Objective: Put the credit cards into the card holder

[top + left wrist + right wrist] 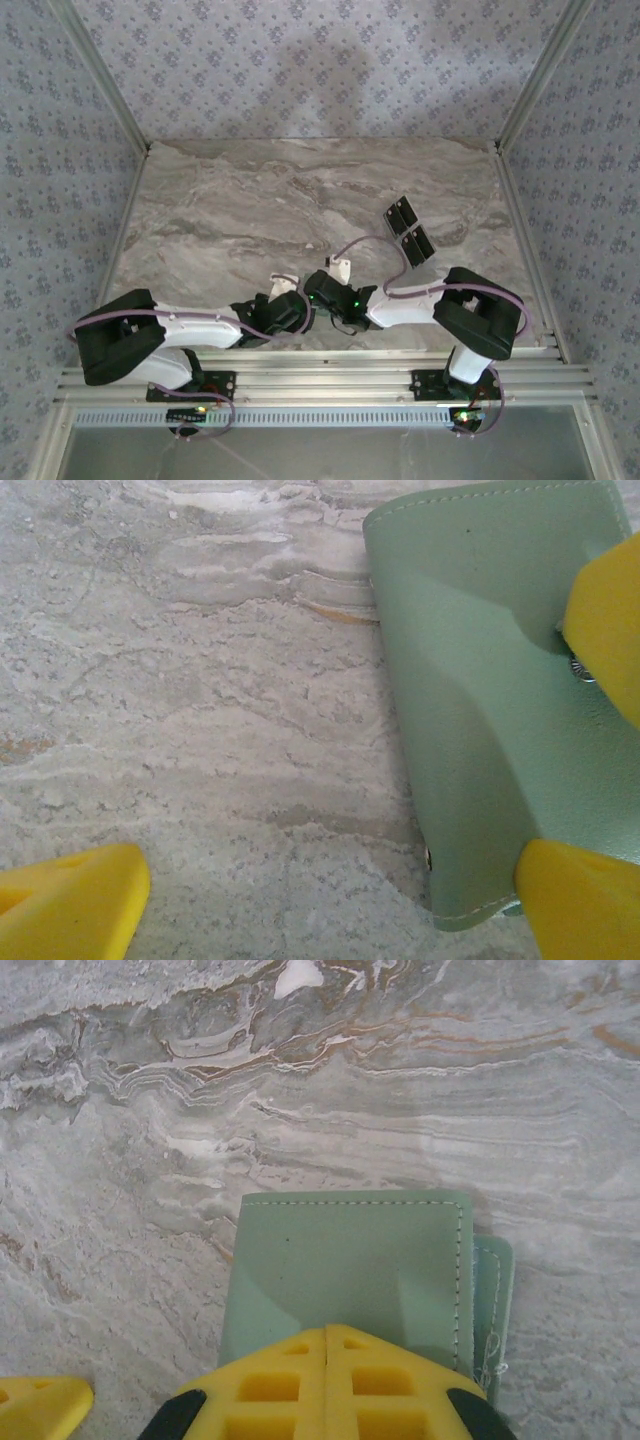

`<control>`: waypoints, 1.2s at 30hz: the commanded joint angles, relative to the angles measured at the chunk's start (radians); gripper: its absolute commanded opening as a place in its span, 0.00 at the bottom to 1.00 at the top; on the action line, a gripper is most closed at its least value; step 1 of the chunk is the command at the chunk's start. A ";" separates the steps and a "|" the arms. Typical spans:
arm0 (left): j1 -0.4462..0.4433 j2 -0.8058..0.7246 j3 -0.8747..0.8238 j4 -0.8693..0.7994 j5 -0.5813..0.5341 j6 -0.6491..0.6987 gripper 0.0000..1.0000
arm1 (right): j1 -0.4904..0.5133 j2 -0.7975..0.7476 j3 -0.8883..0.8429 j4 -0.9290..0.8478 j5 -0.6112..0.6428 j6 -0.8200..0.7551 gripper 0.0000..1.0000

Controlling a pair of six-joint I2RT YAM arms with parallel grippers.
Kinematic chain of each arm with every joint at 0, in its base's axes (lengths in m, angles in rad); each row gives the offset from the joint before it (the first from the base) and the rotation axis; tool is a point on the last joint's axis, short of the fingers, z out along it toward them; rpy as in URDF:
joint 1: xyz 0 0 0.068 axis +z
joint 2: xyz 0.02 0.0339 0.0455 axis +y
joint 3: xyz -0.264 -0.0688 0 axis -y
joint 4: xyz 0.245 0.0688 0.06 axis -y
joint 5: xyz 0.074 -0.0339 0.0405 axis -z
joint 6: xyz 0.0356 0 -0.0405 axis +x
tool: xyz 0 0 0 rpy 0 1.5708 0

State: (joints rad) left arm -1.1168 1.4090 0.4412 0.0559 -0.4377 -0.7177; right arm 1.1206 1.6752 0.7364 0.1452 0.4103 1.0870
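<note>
Both arms are bolted at the near edge and fold low over the worktop (250, 200). The left arm (190, 325) reaches from its base toward the right. The right arm (480, 315) rises to a bent elbow and stretches back left, so the two wrists nearly meet near the middle of the front edge.

In the left wrist view, the left gripper (330, 865) has its fingers spread wide with bare marble between them. One finger (70, 905) sits at the lower left, and the other overlaps the near corner of the card holder (470, 730). A further yellow pad (610, 620) lies over the holder at the right edge, beside a small metal snap (580, 670).

In the right wrist view, the right gripper (205, 1360) is closed. Its fingers sit together over the near edge of the holder and a finger of the left gripper is off to the left above the stone. The holder lies flat and closed on the worktop, with a second green layer peeking out along its right side.

Farther back and to the right, well apart from the holder, the credit cards (418, 244) lie in two dark clusters, one just behind the other.
</note>
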 commanded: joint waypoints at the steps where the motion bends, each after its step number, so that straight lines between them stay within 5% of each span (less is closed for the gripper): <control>1: 0.026 0.066 -0.035 -0.025 0.103 -0.117 0.97 | 0.129 0.087 -0.091 -0.213 -0.166 -0.010 0.00; 36: 0.026 0.070 -0.024 -0.024 0.097 -0.113 0.97 | 0.154 0.253 -0.061 -0.324 -0.299 -0.001 0.00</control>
State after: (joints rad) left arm -1.1194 1.4082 0.4309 0.0608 -0.4454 -0.7147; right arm 1.1423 1.7164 0.7673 0.0895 0.4351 1.1416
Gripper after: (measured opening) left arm 0.965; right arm 0.058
